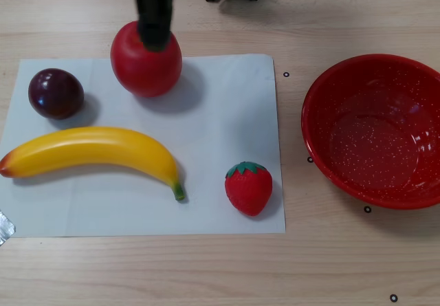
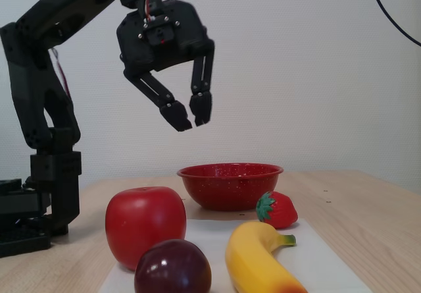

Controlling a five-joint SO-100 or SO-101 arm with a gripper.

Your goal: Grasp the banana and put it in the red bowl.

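Note:
The yellow banana (image 1: 96, 148) lies on white paper at the left in the other view, with its orange-red end to the left and its stem tip to the right. It also shows in the fixed view (image 2: 256, 253) at the front. The red bowl (image 1: 375, 137) stands empty on the table to the right of the paper, and at the back in the fixed view (image 2: 230, 187). My gripper (image 2: 192, 120) hangs high above the table with nothing in it, its fingertips a narrow gap apart. In the other view the gripper (image 1: 155, 41) overlaps the apple.
A red apple (image 1: 148, 69), a dark plum (image 1: 55, 93) and a strawberry (image 1: 249, 188) share the white paper (image 1: 227, 113) with the banana. The arm's base (image 2: 39, 194) stands at the left in the fixed view. Wooden table lies all around.

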